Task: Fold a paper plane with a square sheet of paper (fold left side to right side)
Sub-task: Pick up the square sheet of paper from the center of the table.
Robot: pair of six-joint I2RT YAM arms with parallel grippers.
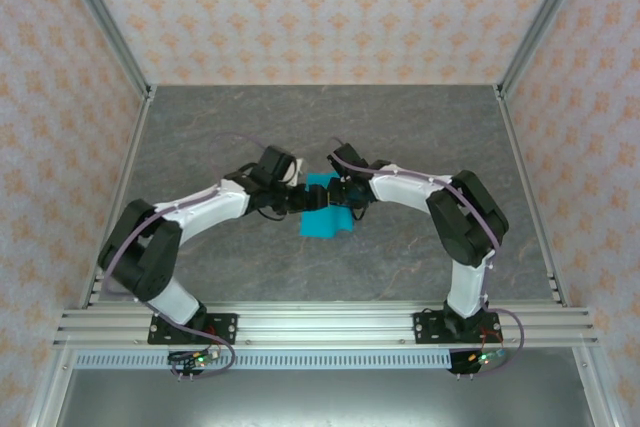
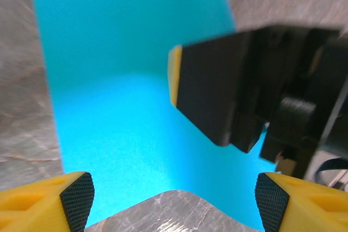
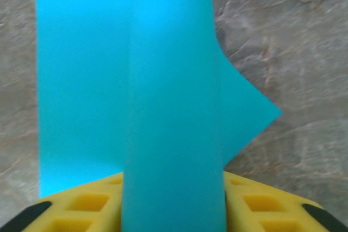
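Observation:
The square sheet of paper (image 1: 325,219) is bright cyan and lies mid-table between both arms. In the right wrist view the sheet (image 3: 81,80) rests flat on the left. One part curls up as a band that fills the gap between the yellow fingers (image 3: 255,199) of my right gripper (image 3: 174,199), which is closing on it. My left gripper (image 2: 174,202) is open, its fingertips (image 2: 76,196) spread just above the sheet's (image 2: 119,107) near edge. The right gripper's (image 2: 212,85) dark finger hangs over the paper, close ahead of my left gripper. The paper plane is out of view.
The grey marble-pattern table (image 1: 200,137) is bounded by patterned walls at the back and sides. An aluminium rail (image 1: 320,322) at the near edge carries both arm bases. The two wrists sit very close together over the paper.

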